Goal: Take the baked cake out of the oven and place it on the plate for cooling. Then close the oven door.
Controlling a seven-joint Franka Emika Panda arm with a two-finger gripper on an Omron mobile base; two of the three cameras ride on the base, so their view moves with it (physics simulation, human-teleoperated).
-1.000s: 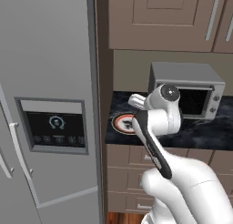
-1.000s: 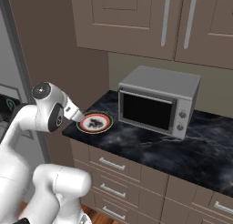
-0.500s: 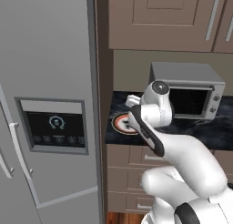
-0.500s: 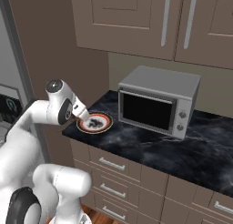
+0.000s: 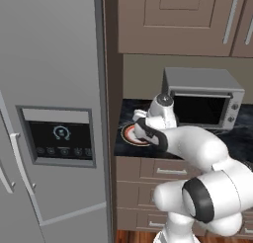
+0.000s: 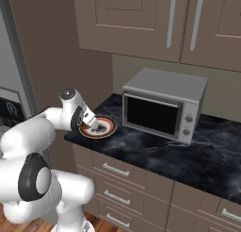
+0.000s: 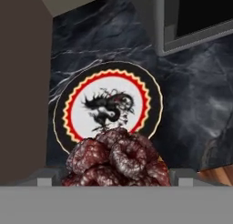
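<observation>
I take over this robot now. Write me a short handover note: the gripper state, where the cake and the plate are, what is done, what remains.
Gripper: closed on the cake, which hangs over the near edge of the plate, apparently not set down yet.
Plate: on the black counter, to the left of the silver countertop appliance.
Done: the cake is out of the oven and at the plate.
Left: lower the cake onto the middle of the plate, open the gripper, pull back, then close the oven door.
</observation>
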